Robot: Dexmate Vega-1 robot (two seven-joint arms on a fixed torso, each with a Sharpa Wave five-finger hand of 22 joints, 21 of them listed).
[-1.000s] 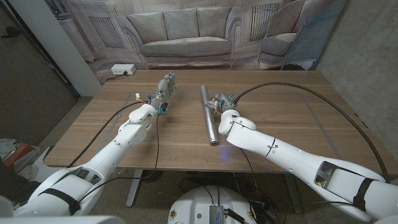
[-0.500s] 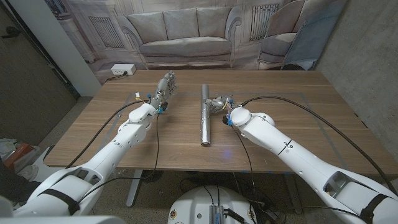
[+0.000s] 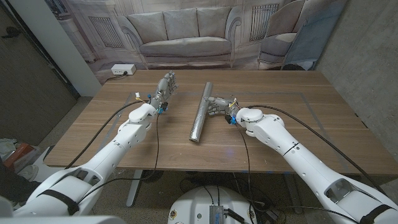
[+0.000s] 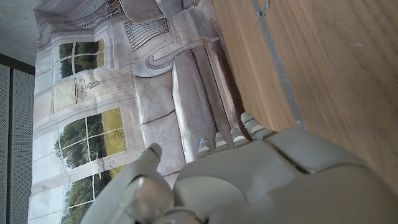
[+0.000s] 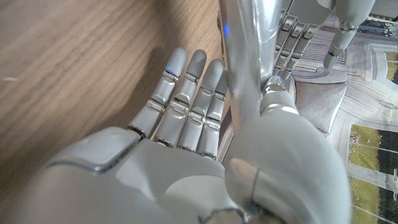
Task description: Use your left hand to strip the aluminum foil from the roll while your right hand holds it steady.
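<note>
The foil roll (image 3: pixel 200 118) is held above the wooden table (image 3: pixel 93 130), slanted, with its near end toward my left. My right hand (image 3: pixel 221 106) holds the roll's far half from the right. In the right wrist view the roll (image 5: pixel 242 56) runs between the thumb and the outstretched fingers of the right hand (image 5: pixel 186 143); the fingers are straight, not wrapped around it. My left hand (image 3: pixel 165 86) stands on its edge with fingers apart, well to the left of the roll and holding nothing. Its palm side shows in the left wrist view (image 4: pixel 249 180).
A white socket box (image 3: pixel 122 70) sits at the table's far left edge. A black cable (image 3: pixel 311 93) loops over the right side of the table. A backdrop printed with a sofa (image 3: pixel 186 37) hangs behind the far edge.
The roll's near end has swung toward my left while its far end stayed near the right hand. The right forearm has swung out to the right. The left arm has not moved.
</note>
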